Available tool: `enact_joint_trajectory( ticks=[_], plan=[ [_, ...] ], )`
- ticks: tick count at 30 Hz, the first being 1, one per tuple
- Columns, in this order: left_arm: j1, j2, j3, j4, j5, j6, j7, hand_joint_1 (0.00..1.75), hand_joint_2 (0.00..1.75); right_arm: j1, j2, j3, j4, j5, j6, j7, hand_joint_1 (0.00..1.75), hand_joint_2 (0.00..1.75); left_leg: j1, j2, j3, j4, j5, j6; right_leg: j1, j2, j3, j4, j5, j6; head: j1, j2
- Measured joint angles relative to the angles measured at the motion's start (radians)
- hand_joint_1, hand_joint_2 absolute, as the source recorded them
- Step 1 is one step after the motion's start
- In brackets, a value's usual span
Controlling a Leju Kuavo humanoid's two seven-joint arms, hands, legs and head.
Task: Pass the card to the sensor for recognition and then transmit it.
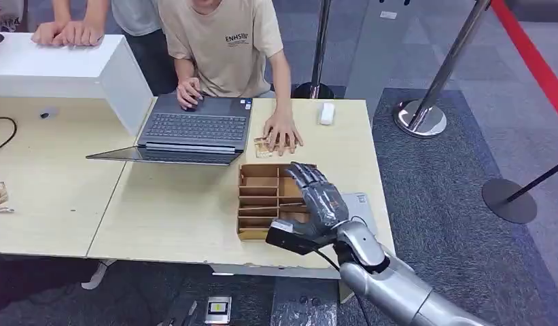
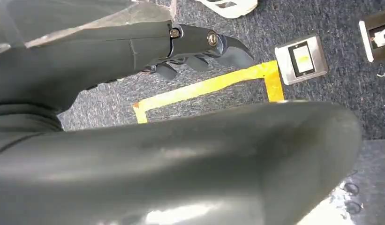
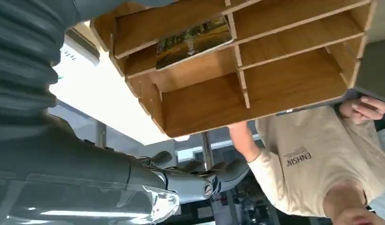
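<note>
Reaches in over the wooden rack [image 1: 261,201] with the right hand [image 1: 317,197], palm down, silver forearm rising from the table edge nearest the robot. Fingers [image 3: 200,180] stretched nearly straight and a little apart, pointing across the rack toward the person [image 1: 225,47] seated on its far side. Grips nothing; released and empty. Covers the right-hand compartments of the rack, above them and with no plain contact.

Lies inside the rack: the card [image 3: 192,40], a printed landscape picture, flat in one of the compartments and leaning against a divider. Cannot tell from the head view which compartment, since the hand hides that part.

Hangs low and away from the rack, the left hand [image 2: 195,42], over dark carpet with a corner of yellow tape [image 2: 209,86]. Dark fingers extended with tips slightly bent, thick thumb across the foreground, nothing between them: loose and empty.

Around the rack: a grey flat pad [image 1: 361,204] touching or just beside its right side, partly under the wrist. Just beyond its far edge, the person's hand [image 1: 283,134] resting flat on a small printed piece [image 1: 262,147]. Far-left of it, an open laptop [image 1: 194,129] near its corner. Left of the rack, a broad stretch of bare tabletop [image 1: 160,217]. Right of it, the table edge close by, then carpet and a stanchion base [image 1: 419,117] well apart. Farther beyond the rack, a small white block [image 1: 327,112].
</note>
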Motion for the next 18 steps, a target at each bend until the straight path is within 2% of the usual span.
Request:
enact_joint_trajectory(
  ticks=[1, 2, 3, 4, 5, 6, 8, 9, 13, 14, 15, 18],
  plan=[
    [0.000, 0.000, 0.000, 0.000, 0.000, 0.000, 0.000, 0.00, 0.00, 0.000, 0.000, 0.000, 0.003, -0.001, -0.001, 0.000, 0.23, 1.75, 0.000, 0.000, 0.000, 0.000, 0.000, 0.000, 0.000, 0.000, 0.000, 0.000, 0.000, 0.000, 0.000, 0.000],
    [0.000, 0.000, 0.000, 0.000, 0.000, 0.000, 0.000, 0.00, 0.00, 0.000, 0.000, 0.000, 0.006, -0.001, -0.002, 0.000, 0.49, 1.75, 0.000, 0.000, 0.000, 0.000, 0.000, 0.000, 0.000, 0.000, 0.000, 0.000, 0.000, 0.000, 0.000, 0.000],
    [0.000, 0.000, 0.000, 0.000, 0.000, 0.000, 0.000, 0.00, 0.00, 0.000, 0.000, 0.000, 0.010, -0.002, -0.004, -0.001, 0.89, 1.75, 0.000, 0.000, 0.000, 0.000, 0.000, 0.000, 0.000, 0.000, 0.000, 0.000, 0.000, 0.000, 0.000, 0.000],
    [0.000, 0.000, 0.000, 0.000, 0.000, 0.000, 0.000, 0.00, 0.00, 0.000, 0.000, 0.000, 0.013, -0.002, -0.006, -0.002, 0.98, 1.75, 0.000, 0.000, 0.000, 0.000, 0.000, 0.000, 0.000, 0.000, 0.000, 0.000, 0.000, 0.000, 0.000, 0.000],
    [0.000, 0.000, 0.000, 0.000, 0.000, 0.000, 0.000, 0.00, 0.00, 0.001, 0.000, 0.000, 0.016, -0.002, -0.009, -0.003, 1.31, 1.75, 0.000, 0.000, 0.000, 0.000, 0.000, 0.000, 0.000, 0.000, 0.000, 0.000, 0.000, 0.000, 0.000, 0.000],
    [0.000, 0.000, 0.000, 0.000, 0.000, 0.000, 0.000, 0.00, 0.00, 0.001, 0.001, 0.000, 0.019, -0.002, -0.011, -0.003, 1.45, 1.75, 0.000, 0.000, 0.000, 0.000, 0.000, 0.000, 0.000, 0.000, 0.000, 0.000, 0.000, 0.000, 0.000, 0.000],
    [0.000, 0.000, 0.000, 0.000, 0.000, 0.000, 0.000, 0.00, 0.00, 0.001, 0.002, 0.000, 0.027, -0.002, -0.011, -0.003, 1.48, 1.75, 0.000, 0.000, 0.000, 0.000, 0.000, 0.000, 0.000, 0.000, 0.000, 0.000, 0.000, 0.000, 0.000, 0.000],
    [-0.001, 0.000, 0.000, 0.000, 0.000, 0.000, 0.000, 0.00, 0.00, 0.001, 0.002, 0.000, 0.030, -0.002, -0.011, -0.003, 1.40, 1.75, 0.000, 0.000, 0.000, 0.000, 0.000, 0.000, 0.000, 0.000, 0.000, 0.000, 0.000, 0.000, 0.000, 0.000],
    [-0.001, 0.000, 0.000, 0.000, 0.001, 0.000, 0.000, 0.00, 0.00, 0.001, 0.003, 0.000, 0.039, -0.002, -0.011, -0.005, 1.34, 1.75, 0.000, 0.000, 0.000, 0.000, 0.000, 0.000, 0.000, 0.000, 0.000, 0.000, 0.000, 0.000, 0.000, 0.000],
    [-0.001, 0.000, 0.000, 0.000, 0.001, 0.000, 0.000, 0.00, 0.00, 0.001, 0.003, 0.000, 0.042, -0.002, -0.011, -0.006, 1.15, 1.75, 0.000, 0.000, 0.000, 0.000, 0.000, 0.000, 0.000, 0.000, 0.000, 0.000, 0.000, 0.000, 0.000, 0.000],
    [-0.002, 0.000, 0.000, 0.000, 0.001, 0.000, 0.000, 0.00, 0.00, 0.001, 0.004, 0.000, 0.045, -0.002, -0.012, -0.007, 1.06, 1.75, 0.000, 0.000, 0.000, 0.000, 0.000, 0.000, 0.000, 0.000, 0.000, 0.000, 0.000, 0.000, 0.000, 0.000],
    [-0.002, 0.000, 0.000, 0.000, 0.001, 0.000, 0.000, 0.00, 0.00, 0.001, 0.006, 0.000, 0.049, -0.002, -0.013, -0.008, 0.98, 1.75, 0.000, 0.000, 0.000, 0.000, 0.000, 0.000, 0.000, 0.000, 0.000, 0.000, 0.000, 0.000, 0.000, 0.000]
  ],
)
